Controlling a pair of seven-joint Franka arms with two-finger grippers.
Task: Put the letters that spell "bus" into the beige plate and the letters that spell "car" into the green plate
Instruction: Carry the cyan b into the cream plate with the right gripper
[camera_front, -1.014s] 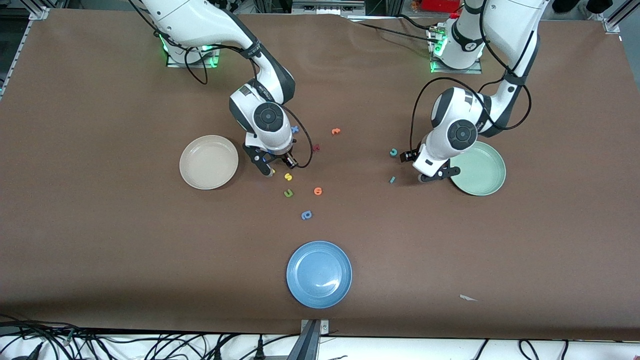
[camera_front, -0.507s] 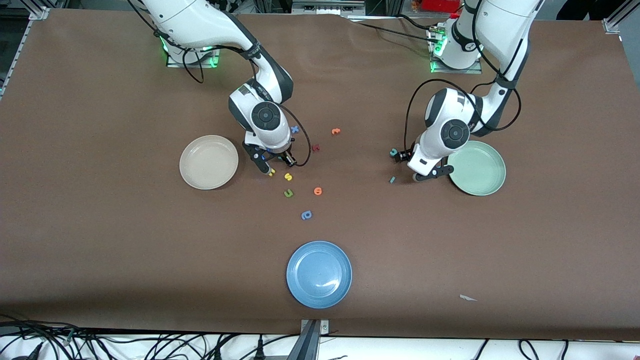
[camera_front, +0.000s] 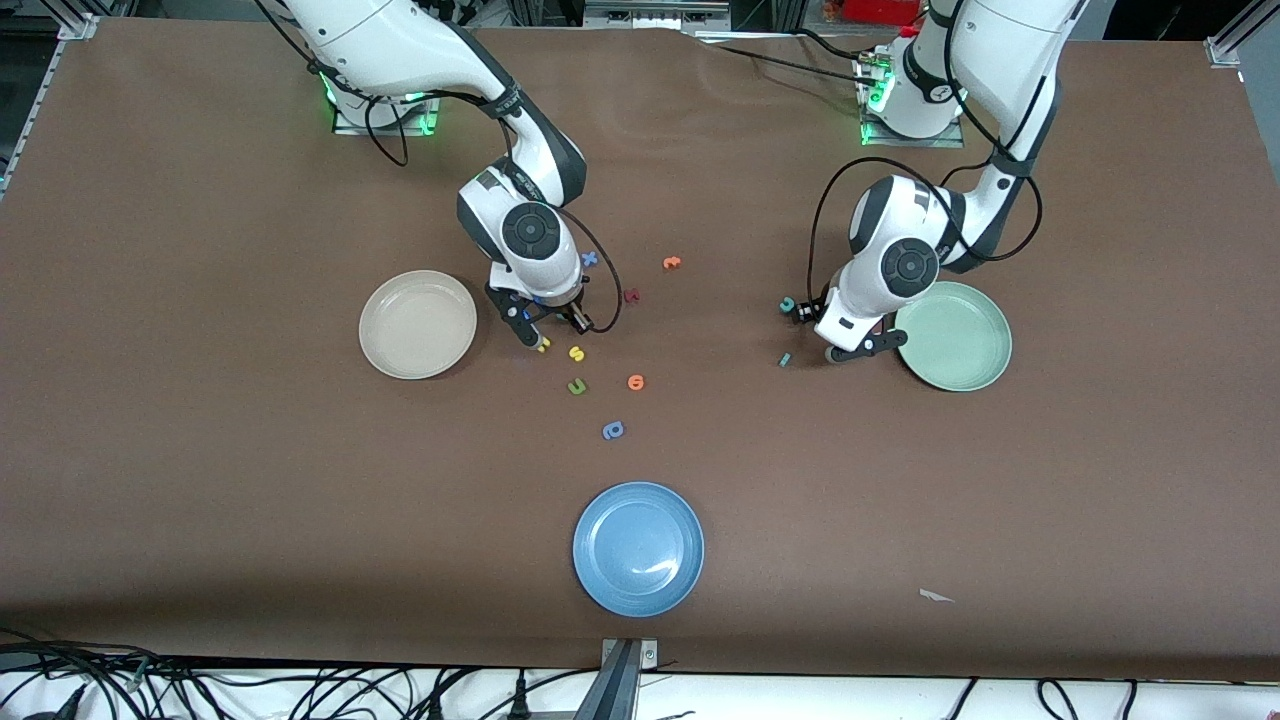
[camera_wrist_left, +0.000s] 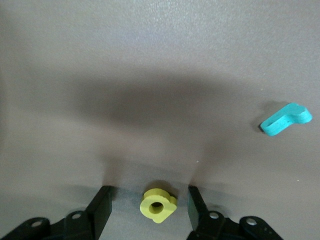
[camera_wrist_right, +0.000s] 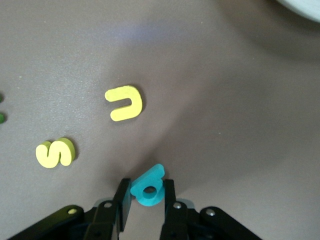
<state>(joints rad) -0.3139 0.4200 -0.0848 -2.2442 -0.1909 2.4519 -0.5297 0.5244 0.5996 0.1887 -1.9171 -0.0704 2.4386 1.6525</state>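
My right gripper (camera_wrist_right: 146, 187) is down at the table beside the beige plate (camera_front: 418, 323), shut on the teal "b" (camera_wrist_right: 149, 187). Just ahead of it lie the yellow "u" (camera_wrist_right: 125, 102) and yellow "s" (camera_wrist_right: 55, 152). My left gripper (camera_wrist_left: 150, 191) is low beside the green plate (camera_front: 955, 335) and open. The yellow "a" (camera_wrist_left: 159, 205) lies between its fingers, with a gap on each side. The thin teal "r" (camera_wrist_left: 286, 120) lies a little way off, and the teal "c" (camera_front: 787, 305) sits by the left hand. Both plates hold nothing.
A green "u" (camera_front: 577, 387), an orange letter (camera_front: 636, 382) and a blue rounded letter (camera_front: 613, 430) lie nearer the camera than the "s". A blue "x" (camera_front: 590, 258), a red letter (camera_front: 631, 295) and another orange letter (camera_front: 671, 263) lie farther. A blue plate (camera_front: 638, 548) sits near the front edge.
My right gripper's fingers have come together on the teal "b". My left hand has moved off the green plate's rim toward the "c" and "r", and its fingers have narrowed.
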